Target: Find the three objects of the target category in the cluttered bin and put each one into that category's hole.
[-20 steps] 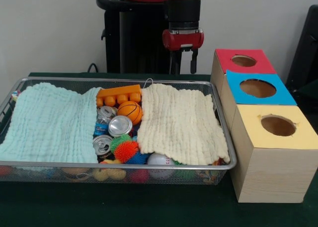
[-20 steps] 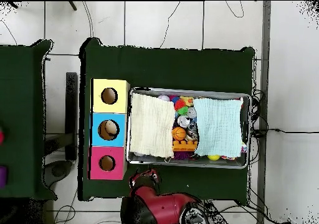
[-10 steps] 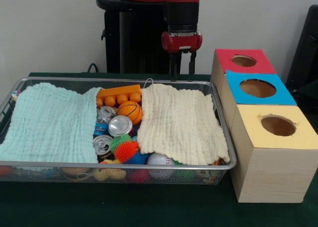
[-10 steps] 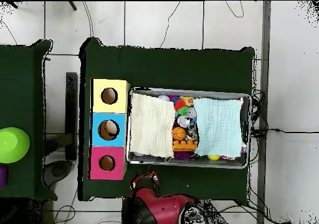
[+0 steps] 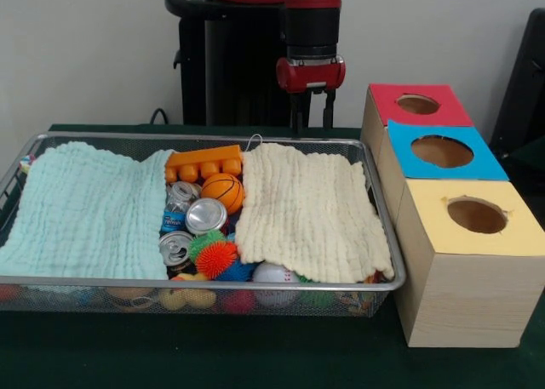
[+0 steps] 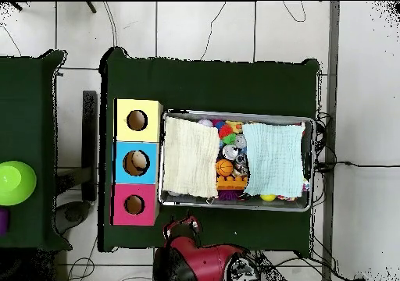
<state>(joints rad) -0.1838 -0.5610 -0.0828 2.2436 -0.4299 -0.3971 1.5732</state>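
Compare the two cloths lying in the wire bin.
The pale blue cloth covers the bin's left part in the front view; the cream cloth covers the right part. The cream cloth's near edge looks more ragged and uneven than the blue one's. Both are crinkled, spread flat over hidden clutter, and flank an uncovered strip of cans and balls.

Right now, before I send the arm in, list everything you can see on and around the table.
wire bin: 1, silver mesh, on the green table
cloths: 2, mint and cream, draped over the bin's contents
cans: about 3, silver, in the gap between the cloths
mini basketball: 1, orange, in the gap
toy brick: 1, orange, at the gap's far end
spiky balls: several, mixed colours, at the gap's near end
boxes: 3, red, blue and yellow tops, each holed, beside the bin
bowl: 1, green, on the side table
gripper: open, behind the bin's far edge
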